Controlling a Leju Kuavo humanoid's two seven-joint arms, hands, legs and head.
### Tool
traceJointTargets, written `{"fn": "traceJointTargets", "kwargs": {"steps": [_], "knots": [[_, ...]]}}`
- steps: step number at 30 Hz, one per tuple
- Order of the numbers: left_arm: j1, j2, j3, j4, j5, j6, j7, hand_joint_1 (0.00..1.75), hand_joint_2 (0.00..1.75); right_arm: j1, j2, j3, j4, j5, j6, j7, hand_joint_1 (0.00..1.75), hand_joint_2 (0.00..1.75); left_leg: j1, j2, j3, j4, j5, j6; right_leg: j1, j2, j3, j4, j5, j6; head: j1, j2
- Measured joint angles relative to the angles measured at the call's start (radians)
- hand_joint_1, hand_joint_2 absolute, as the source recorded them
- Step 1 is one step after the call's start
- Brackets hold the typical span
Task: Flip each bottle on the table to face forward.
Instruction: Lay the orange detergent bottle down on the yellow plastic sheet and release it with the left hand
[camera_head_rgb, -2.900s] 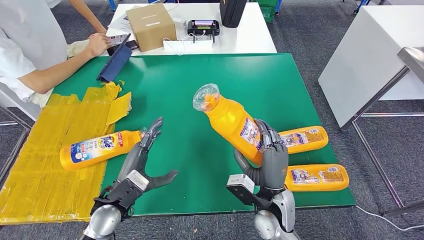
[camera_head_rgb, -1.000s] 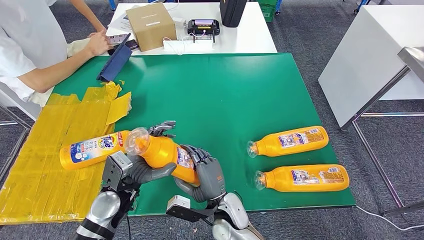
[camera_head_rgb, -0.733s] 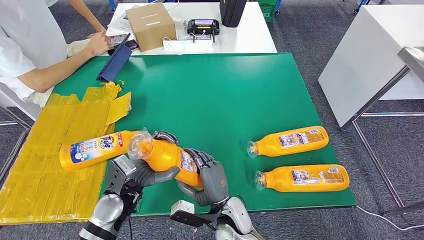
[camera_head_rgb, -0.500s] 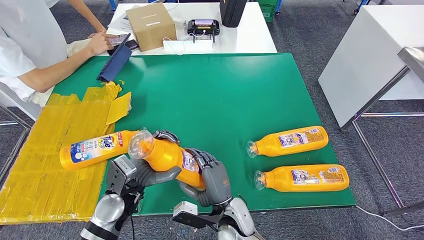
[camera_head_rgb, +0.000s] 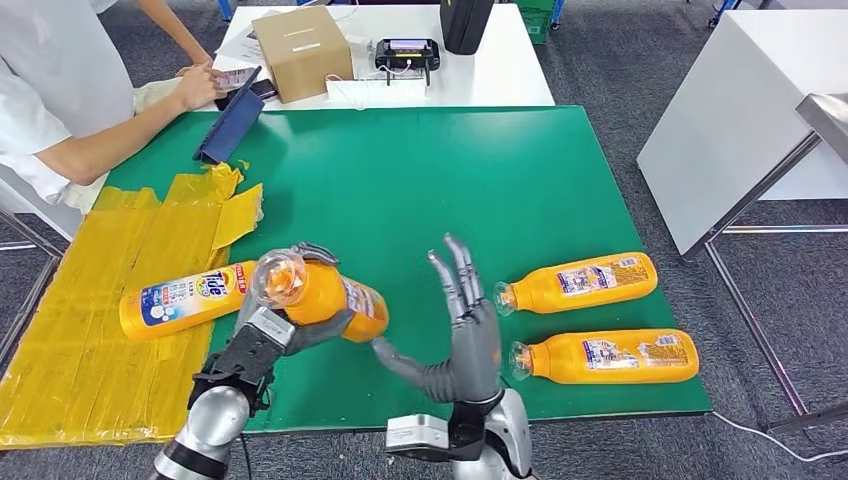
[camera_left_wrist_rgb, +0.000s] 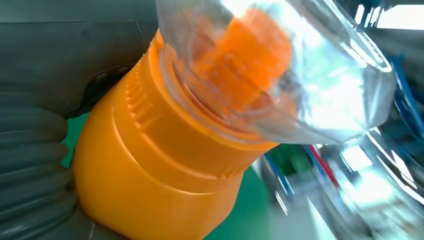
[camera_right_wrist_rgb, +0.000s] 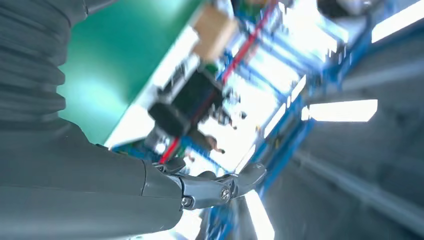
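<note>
A: Nearest first. Left hand (camera_head_rgb: 268, 338)?
B: Fingers wrapped round the upper body of the held bottle (camera_head_rgb: 318, 295), just below the neck. Bottle is up off the desk (camera_head_rgb: 420, 170), tilted, clear cap (camera_left_wrist_rgb: 280, 70) toward the camera, base angled away and to the right. Long axis runs roughly cap-near-left to base-far-right.

A: Right hand (camera_head_rgb: 465, 335)?
B: Empty, fingers (camera_head_rgb: 455, 270) spread wide and pointing up. It stands just right of the held bottle's base, apart from it.

A: So which hand does the next move fall to?
B: The left, by my reading; it alone has the bottle. The flat bottle (camera_head_rgb: 190, 297) lies just beyond and left of the left fingers on the yellow sheet (camera_head_rgb: 70, 330), printed label up, cap end hidden behind the held one. I'd guess the held bottle goes down beside it.

A: Further out?
B: Two bottles right of the right fingers, lying flat, caps pointing left: near bottle (camera_head_rgb: 608, 356), far bottle (camera_head_rgb: 582, 281). Axes almost parallel; small-print labels up. Likely unflipped.

A: Beyond?
B: A person's arm (camera_head_rgb: 110, 140) at the desk's far left corner.
</note>
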Motion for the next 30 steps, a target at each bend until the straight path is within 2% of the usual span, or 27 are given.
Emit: {"fn": "traceJointTargets", "kwargs": {"steps": [3, 7, 9, 12, 15, 19, 23, 26, 30], "knots": [[-0.015, 0.022, 0.031, -0.030, -0.309, 0.140, 0.066, 1.75, 1.75, 0.047, -0.002, -0.058, -0.120, -0.001, -0.001, -0.013, 0.00, 1.75, 0.000, 0.000, 0.000, 0.000, 0.000, 0.000, 0.000, 0.000, 0.000, 0.000, 0.000, 0.000, 0.000, 0.000], [-0.029, 0.041, 0.058, -0.052, -0.464, 0.196, 0.116, 1.75, 1.75, 0.082, -0.004, -0.105, -0.215, 0.006, -0.002, -0.030, 0.00, 1.75, 0.000, 0.000, 0.000, 0.000, 0.000, 0.000, 0.000, 0.000, 0.000, 0.000, 0.000, 0.000, 0.000, 0.000], [-0.034, 0.050, 0.066, -0.055, -0.613, 0.219, 0.169, 1.75, 1.75, 0.098, 0.001, -0.129, -0.251, 0.016, -0.002, -0.049, 0.00, 1.75, 0.000, 0.000, 0.000, 0.000, 0.000, 0.000, 0.000, 0.000, 0.000, 0.000, 0.000, 0.000, 0.000, 0.000], [-0.044, 0.083, 0.078, -0.055, -0.861, 0.197, 0.256, 1.75, 1.75, 0.116, 0.002, -0.166, -0.302, 0.035, -0.002, -0.052, 0.00, 1.75, 0.000, 0.000, 0.000, 0.000, 0.000, 0.000, 0.000, 0.000, 0.000, 0.000, 0.000, 0.000, 0.000, 0.000], [-0.057, 0.138, 0.070, -0.054, -1.023, 0.107, 0.352, 1.75, 1.75, 0.131, -0.008, -0.198, -0.349, 0.061, -0.002, -0.018, 0.00, 1.75, 0.000, 0.000, 0.000, 0.000, 0.000, 0.000, 0.000, 0.000, -0.001, 0.000, 0.000, 0.000, 0.000, 0.000], [-0.111, 0.252, -0.017, -0.038, -1.069, 0.006, 0.523, 1.75, 1.75, 0.147, -0.021, -0.230, -0.393, 0.073, -0.002, 0.007, 0.00, 1.75, 0.001, 0.001, 0.000, 0.000, 0.000, 0.000, 0.001, 0.001, -0.001, 0.000, 0.000, 0.000, 0.000, 0.000], [-0.151, 0.308, -0.079, -0.020, -1.074, -0.032, 0.552, 1.75, 1.75, 0.152, -0.029, -0.243, -0.413, 0.078, -0.002, 0.014, 0.00, 1.75, 0.001, 0.001, 0.000, 0.000, 0.000, 0.000, 0.001, 0.000, -0.001, 0.000, 0.000, 0.000, 0.000, 0.000], [-0.205, 0.307, -0.116, 0.057, -1.072, -0.107, 0.538, 1.75, 1.75, 0.144, -0.036, -0.242, -0.414, 0.080, -0.001, 0.033, 0.00, 1.75, 0.000, 0.000, 0.000, 0.000, 0.000, 0.000, 0.000, 0.000, -0.001, 0.000, 0.000, 0.000, 0.000, 0.000], [-0.340, 0.252, -0.112, 0.293, -1.030, -0.172, 0.503, 1.75, 1.75, 0.092, -0.046, -0.209, -0.392, 0.078, 0.002, 0.067, 0.00, 1.75, 0.000, 0.000, 0.000, 0.000, 0.003, 0.000, 0.000, 0.000, -0.001, 0.000, 0.003, -0.001, 0.000, 0.000]]}}
